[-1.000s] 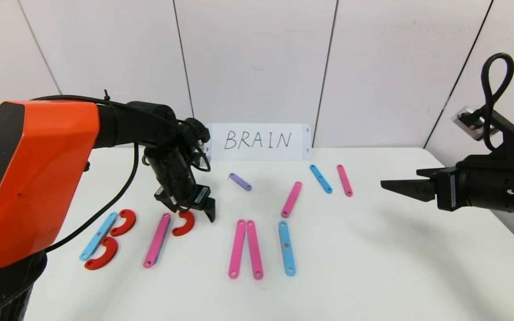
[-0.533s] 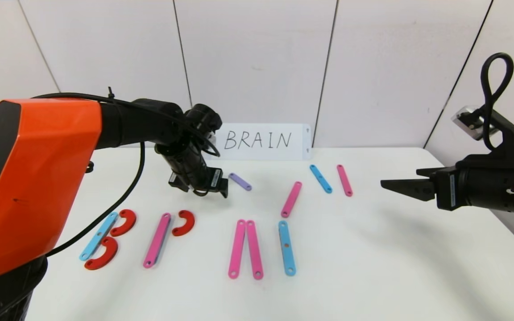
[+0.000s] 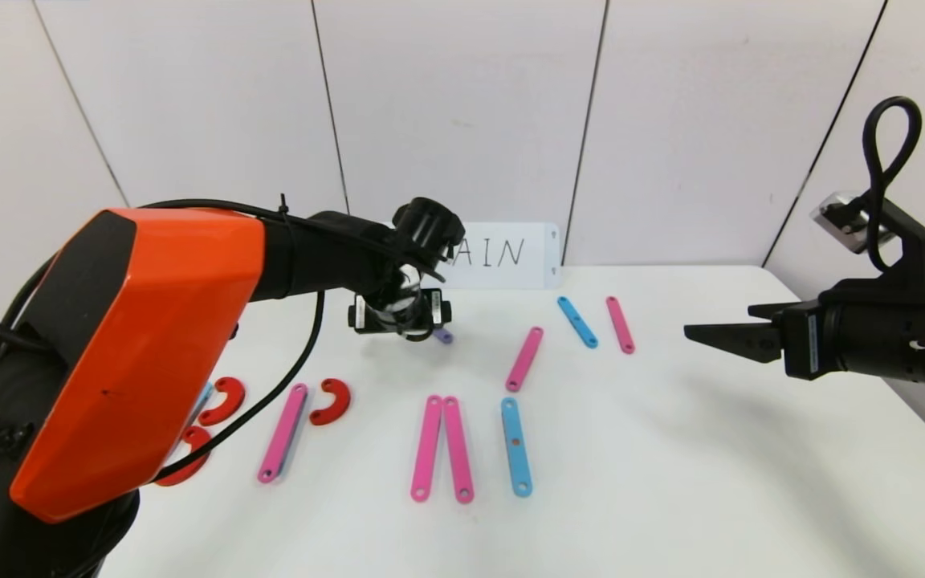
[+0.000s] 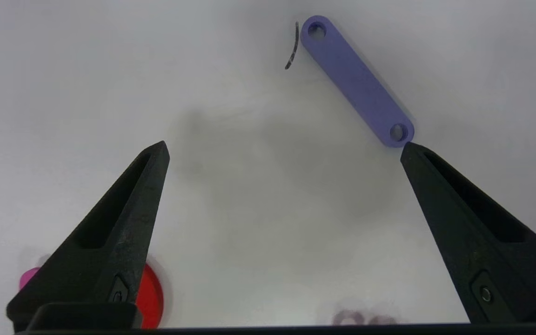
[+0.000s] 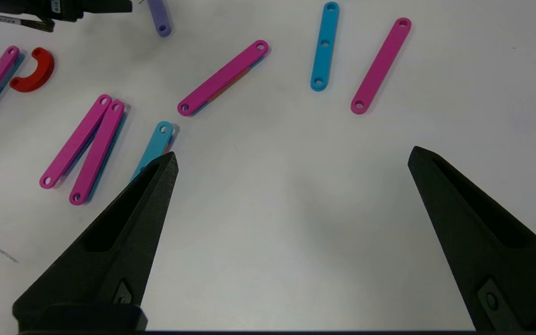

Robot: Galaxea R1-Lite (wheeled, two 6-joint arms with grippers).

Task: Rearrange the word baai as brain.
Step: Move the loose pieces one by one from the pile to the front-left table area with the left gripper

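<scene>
The left gripper (image 3: pixel 422 331) hangs low over the back of the white table (image 3: pixel 671 482), just in front of the white card (image 3: pixel 503 255), whose first letters the arm hides from the head camera. Its fingers (image 4: pixel 123 218) are spread wide and hold nothing. Below them lies the short lilac strip (image 4: pixel 356 81), flat on the table, one end just beside a fingertip; a small dark curved mark (image 4: pixel 292 46) sits at its other end.

Nearer the robot the letters lie in a row. At the left, a blue strip (image 3: pixel 202 395) and two red curves (image 3: pixel 222 401) are partly covered by the orange arm. Next comes a pink strip (image 3: pixel 283 432) with a red curve (image 3: pixel 332 401) beside its top. Then two pink strips (image 3: pixel 441 448) meet at the top and part slightly below, and a blue strip (image 3: pixel 515 446) stands just right of them.

Behind these, a slanted pink strip (image 3: pixel 525 359), a short blue strip (image 3: pixel 576 322) and a pink strip (image 3: pixel 620 324) lie apart.

The right gripper (image 3: pixel 699 333) is held above the table's right side, fingers (image 5: pixel 119 242) wide apart and empty.
</scene>
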